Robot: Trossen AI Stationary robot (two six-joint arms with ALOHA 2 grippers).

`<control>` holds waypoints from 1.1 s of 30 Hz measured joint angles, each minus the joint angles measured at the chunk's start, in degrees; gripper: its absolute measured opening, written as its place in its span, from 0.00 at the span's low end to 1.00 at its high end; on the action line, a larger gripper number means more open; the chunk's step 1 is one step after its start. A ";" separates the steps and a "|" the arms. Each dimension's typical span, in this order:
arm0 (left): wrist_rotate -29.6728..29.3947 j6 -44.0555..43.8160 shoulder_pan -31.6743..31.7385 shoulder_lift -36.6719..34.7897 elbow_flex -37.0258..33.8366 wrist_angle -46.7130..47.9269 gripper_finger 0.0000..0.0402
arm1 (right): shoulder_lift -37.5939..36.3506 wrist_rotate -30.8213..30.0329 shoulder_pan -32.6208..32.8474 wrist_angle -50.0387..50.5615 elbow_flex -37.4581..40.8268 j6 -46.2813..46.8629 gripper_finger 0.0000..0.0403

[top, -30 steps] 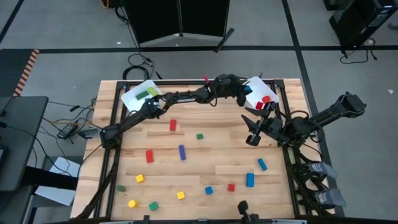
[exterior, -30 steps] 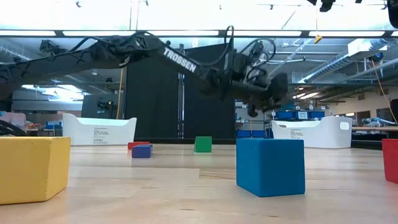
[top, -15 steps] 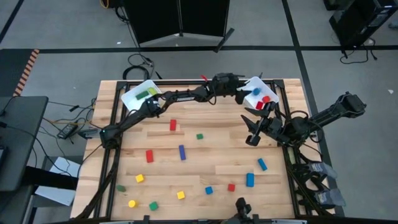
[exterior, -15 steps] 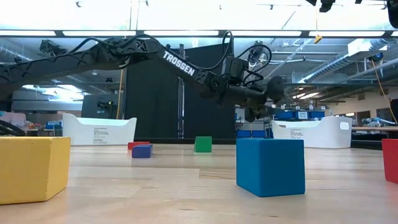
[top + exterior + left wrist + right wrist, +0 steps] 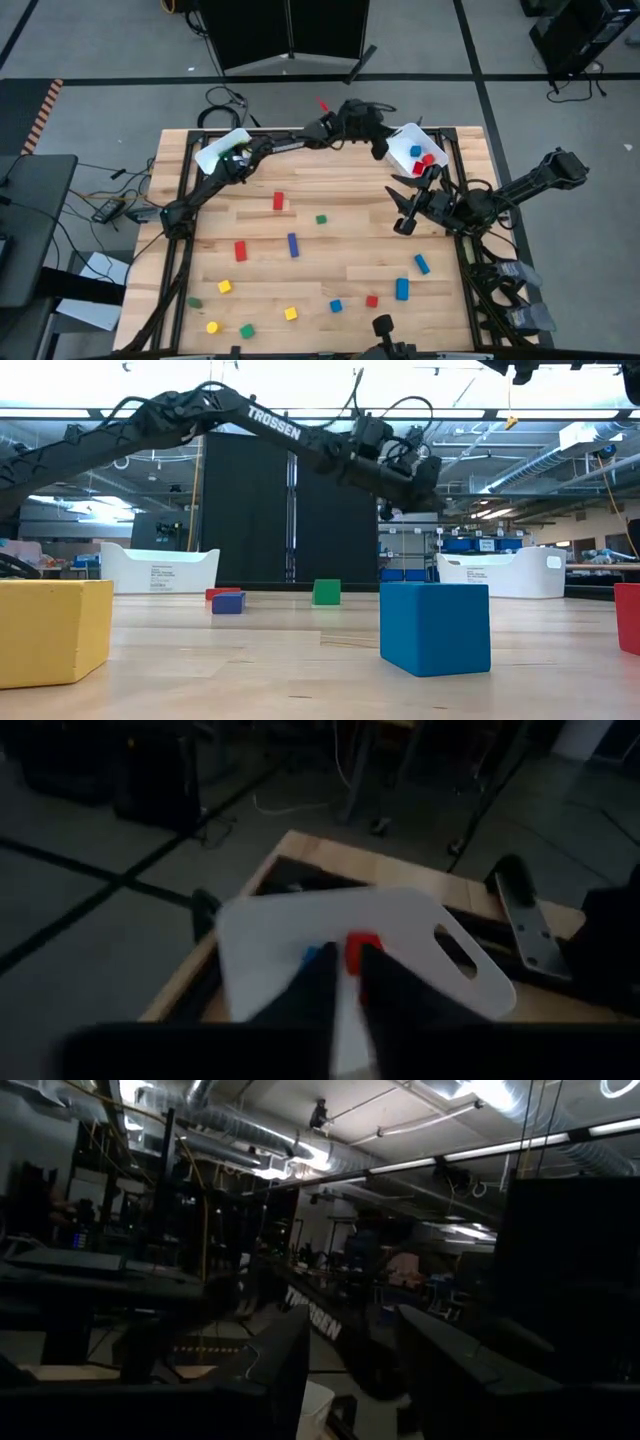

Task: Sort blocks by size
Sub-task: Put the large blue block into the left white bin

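From above, the left tool (image 5: 381,150) has lifted back from the white plastic bin (image 5: 404,143) at the counter's far right corner; a small blue cube (image 5: 415,151) and red ones lie inside, so a drop looks finished. Other coloured wooden blocks (image 5: 292,245) remain scattered on the slatted wooden counter (image 5: 340,240).

At counter level, that arm has risen higher.

Its wrist camera shows the fingers (image 5: 385,990) nearly together, holding nothing.

The right tool (image 5: 350,1370) waits near the right edge, half open, empty.
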State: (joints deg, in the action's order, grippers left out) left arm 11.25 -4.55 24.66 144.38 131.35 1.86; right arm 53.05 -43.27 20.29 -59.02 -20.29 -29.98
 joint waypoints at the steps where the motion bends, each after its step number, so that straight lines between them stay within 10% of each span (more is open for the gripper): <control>1: 0.56 0.10 0.31 -0.96 0.00 1.56 0.04 | 0.18 0.00 -0.07 -0.02 0.00 0.00 0.40; 8: 0.68 3.76 0.05 -11.26 -8.28 2.51 0.01 | 3.46 -0.19 -2.70 1.03 0.00 4.79 0.40; 17: -2.59 3.97 0.43 -42.17 -50.37 -15.09 0.01 | 12.69 3.82 -6.94 4.28 -2.00 14.08 0.40; 33: -2.87 -2.70 -3.91 -84.32 -94.06 -22.18 0.02 | 44.49 34.35 -19.93 39.12 -26.49 27.43 0.46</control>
State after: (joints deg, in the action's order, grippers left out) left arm 8.38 -7.25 20.74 60.06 37.29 -20.33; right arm 97.54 -8.92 0.37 -19.90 -46.79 -2.55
